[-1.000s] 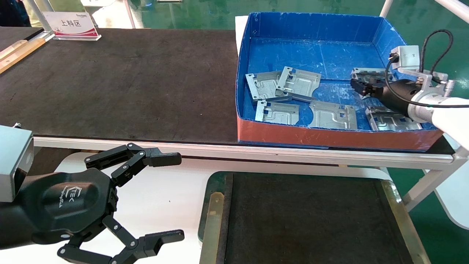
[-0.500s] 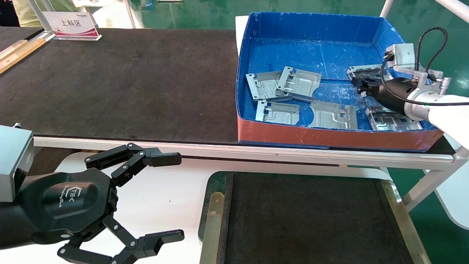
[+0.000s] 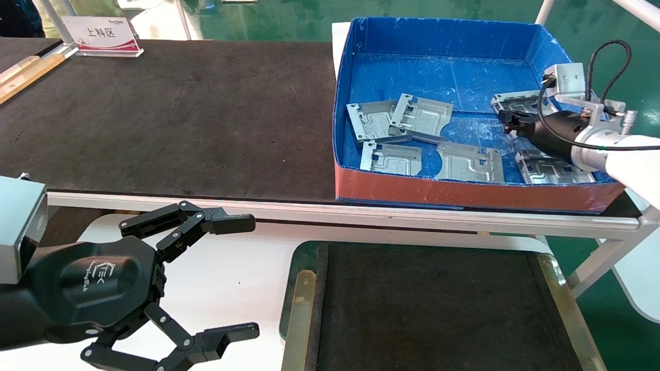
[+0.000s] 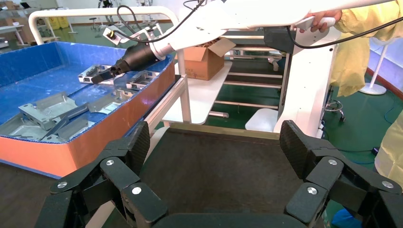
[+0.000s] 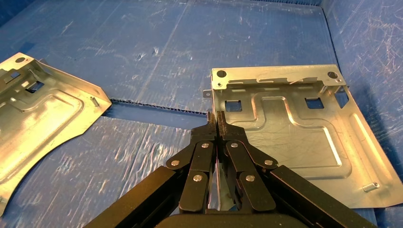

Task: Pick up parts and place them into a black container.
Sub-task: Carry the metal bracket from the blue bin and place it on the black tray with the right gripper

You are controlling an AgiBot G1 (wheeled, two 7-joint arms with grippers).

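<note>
Parts: six counted, all in one blue box [image 3: 448, 72] — one [image 3: 515, 103] at the right gripper [image 3: 508, 122], one [image 3: 554, 170] beside it, four farther off [image 3: 423, 114], possibly more hidden beneath overlaps. Black container [image 3: 559, 288]: one. Sign [image 3: 100, 33]: one.

We see the right gripper [image 3: 508, 122] sit in the same spot near the right wall of the blue corrugated box [image 3: 443, 36] as a second ago. The flat silver-grey stamped metal plate [image 3: 515, 103] at its tip lies slightly higher and more exposed along its far edge than before. In the right wrist view its jaws are pressed together at that plate's near edge.
</note>
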